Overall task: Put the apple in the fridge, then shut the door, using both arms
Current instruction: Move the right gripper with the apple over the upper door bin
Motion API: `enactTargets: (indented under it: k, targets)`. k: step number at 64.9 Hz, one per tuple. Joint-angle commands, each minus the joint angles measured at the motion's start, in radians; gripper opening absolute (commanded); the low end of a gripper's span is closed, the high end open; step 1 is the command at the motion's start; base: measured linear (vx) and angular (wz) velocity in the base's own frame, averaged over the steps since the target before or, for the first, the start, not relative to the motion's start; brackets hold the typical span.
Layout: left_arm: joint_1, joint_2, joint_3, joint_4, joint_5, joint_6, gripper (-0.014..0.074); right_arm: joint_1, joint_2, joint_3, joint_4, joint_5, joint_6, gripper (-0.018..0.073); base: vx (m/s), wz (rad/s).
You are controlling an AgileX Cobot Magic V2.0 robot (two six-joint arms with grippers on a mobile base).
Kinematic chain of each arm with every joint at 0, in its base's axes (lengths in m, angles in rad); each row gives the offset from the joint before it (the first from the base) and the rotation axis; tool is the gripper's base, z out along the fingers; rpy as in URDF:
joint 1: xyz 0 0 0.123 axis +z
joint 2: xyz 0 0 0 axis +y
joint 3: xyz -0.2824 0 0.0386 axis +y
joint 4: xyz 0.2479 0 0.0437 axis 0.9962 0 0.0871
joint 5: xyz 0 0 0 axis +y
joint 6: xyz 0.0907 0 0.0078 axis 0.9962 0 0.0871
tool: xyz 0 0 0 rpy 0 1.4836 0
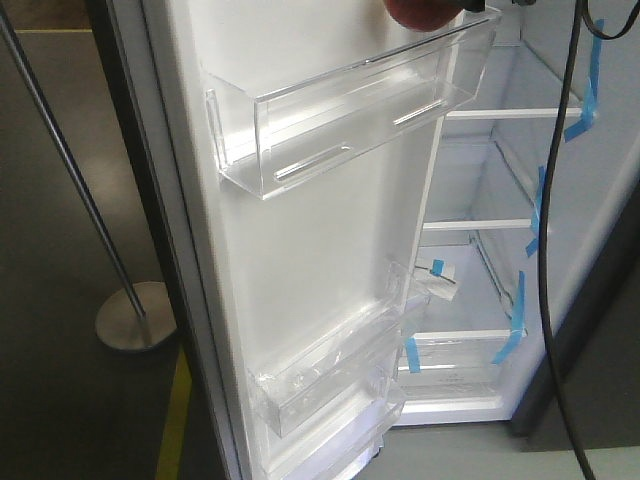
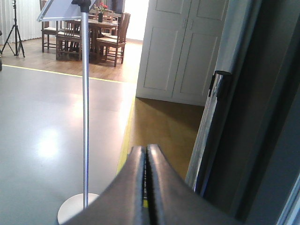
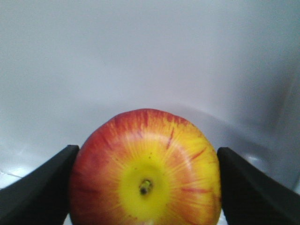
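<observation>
Now right claw (image 3: 145, 157) grips apple (image 3: 145, 173), yellow dimpled end facing wrist camera; left claw (image 2: 146, 152) closed.

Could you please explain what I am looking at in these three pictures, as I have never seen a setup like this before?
This is a two-armed robot. Each arm ends in a two-fingered claw with a small camera at the wrist. The front view looks at an open fridge with blue tape on its shelves. Its white-lined door carries a clear door shelf. The right wrist view shows the right claw gripping a red and yellow apple, which also just shows at the front view's top edge. The left wrist view shows the left claw, shut on nothing, facing the floor and a pole stand.
</observation>
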Motion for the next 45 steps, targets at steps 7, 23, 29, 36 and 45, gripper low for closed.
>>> enactTargets:
  k: [7, 23, 29, 36, 45]
  targets:
    - [0.001, -0.015, -0.018, -0.007, -0.077, -0.006, -0.0007, -0.002, -0.048, -0.033, 0.04, -0.044, 0.017, 0.0536, 0.0, 0.0]
    - [0.001, -0.015, -0.018, -0.007, -0.077, -0.006, -0.0007, -0.002, -0.048, -0.033, 0.034, -0.045, 0.021, 0.0538, 0.0, 0.0]
    - [0.001, -0.015, -0.018, -0.007, -0.077, -0.006, -0.0007, -0.002, -0.048, -0.033, 0.034, -0.044, 0.021, 0.0544, 0.0, 0.0]
    - [0.001, -0.015, -0.018, -0.007, -0.077, -0.006, -0.0007, -0.002, -0.048, -0.033, 0.034, -0.044, 0.027, 0.0547, 0.0, 0.0]
    - [0.001, -0.015, -0.018, -0.007, -0.077, -0.006, -0.0007, -0.002, -0.048, -0.033, 0.034, -0.044, 0.028, 0.0548, 0.0, 0.0]
